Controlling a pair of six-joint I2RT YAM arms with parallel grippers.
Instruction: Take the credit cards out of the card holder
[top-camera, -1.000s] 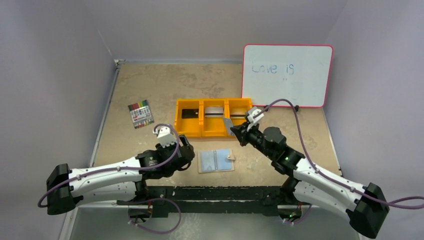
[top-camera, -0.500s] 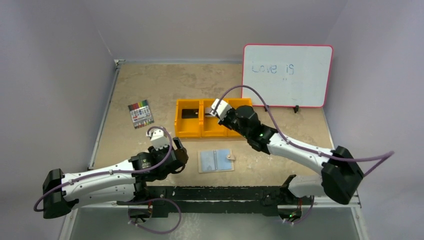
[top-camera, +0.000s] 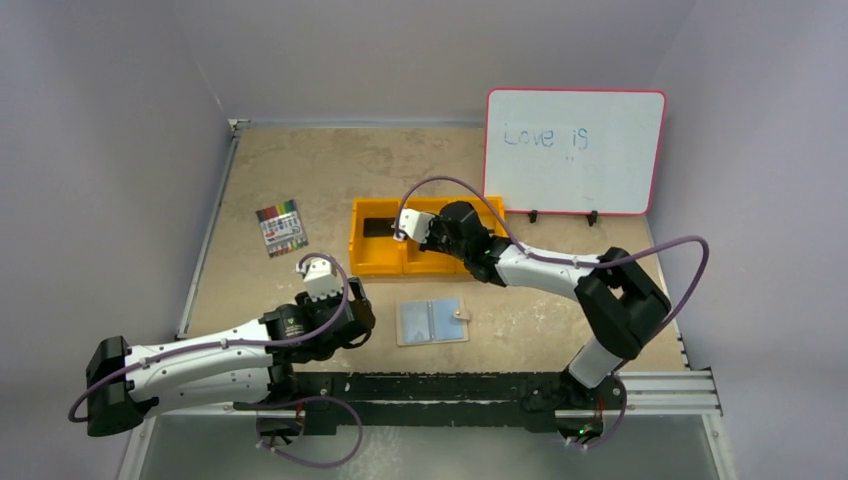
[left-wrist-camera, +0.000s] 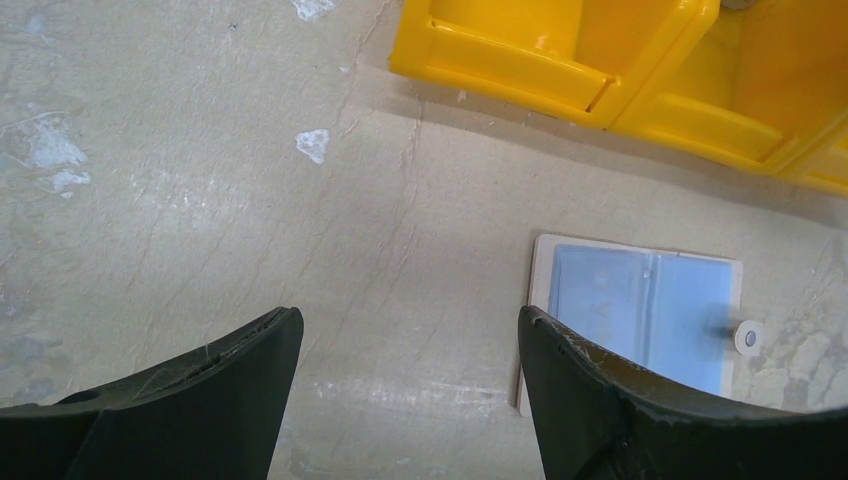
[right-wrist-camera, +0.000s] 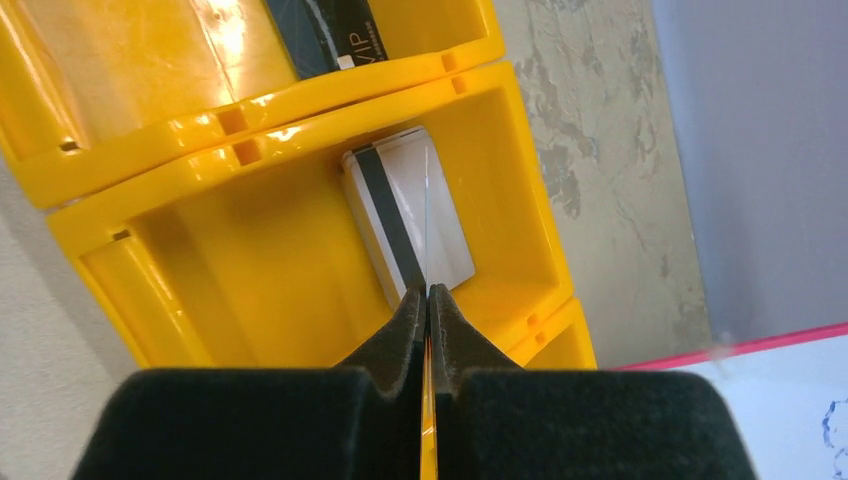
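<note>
Bare table (top-camera: 330, 170) lies open around the card holder (top-camera: 432, 321), the spread left gripper (left-wrist-camera: 410, 320) just left of it. Behind, the orange tray (top-camera: 357, 240) walls the way; the right gripper (right-wrist-camera: 427, 300), pinching a thin card (right-wrist-camera: 427, 250), and its arm cover the middle and right compartments

card holder (top-camera: 432, 321), open flat, lt blue inside up

The black-fingered right hand (right-wrist-camera: 428, 292) pinches a thin card (right-wrist-camera: 427, 240), only its pale edge showing. Beyond its fingertips the yellow-orange tray (right-wrist-camera: 300, 95) holds a white card (right-wrist-camera: 440, 225) with a black stripe, and a black card (right-wrist-camera: 325, 35). Right of the left hand (left-wrist-camera: 410, 320): the card holder (left-wrist-camera: 640, 315), light blue, beige-rimmed, on the mottled tan table (left-wrist-camera: 200, 200).
</note>
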